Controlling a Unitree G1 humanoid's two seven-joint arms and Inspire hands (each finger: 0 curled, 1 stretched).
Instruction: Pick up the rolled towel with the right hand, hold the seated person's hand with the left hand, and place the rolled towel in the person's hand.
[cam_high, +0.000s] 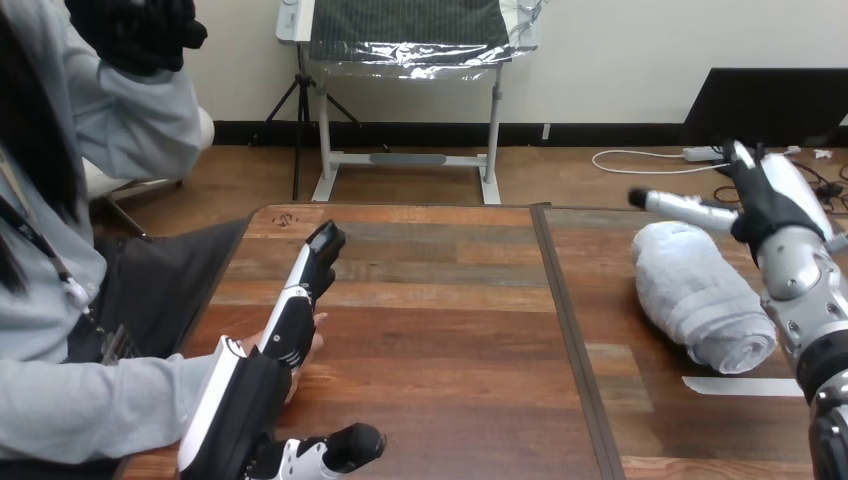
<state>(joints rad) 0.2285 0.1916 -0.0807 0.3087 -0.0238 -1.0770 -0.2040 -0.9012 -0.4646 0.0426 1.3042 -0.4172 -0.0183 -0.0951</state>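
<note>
Although the wooden table (440, 330) took up most of the head view, the work was confined to its two sides. The rolled towel (700, 295) was seen lying on the table's right panel at about three o'clock, its length running from eleven to five o'clock and its coiled end turned toward the near edge. It was judged to be light, soft and compressible, neither slippery nor fragile — though a roll of this kind could loosen if pinched by an outer layer alone. A hold around the middle of the roll, with fingers on one flank and thumb on the other, was judged the safest. The right hand (772, 205) was found at the towel's one-o'clock end, just above it, with its digits spread apart and nothing enclosed. One digit was stretched toward nine o'clock over the roll's far end, and whether it touched the cloth could not be told. The left hand (290, 325) was seen at eight o'clock, fingers straight and thumb held off to the side, laid over the person's hand (314, 345) — no curl round it was seen, so it was not yet held.
</note>
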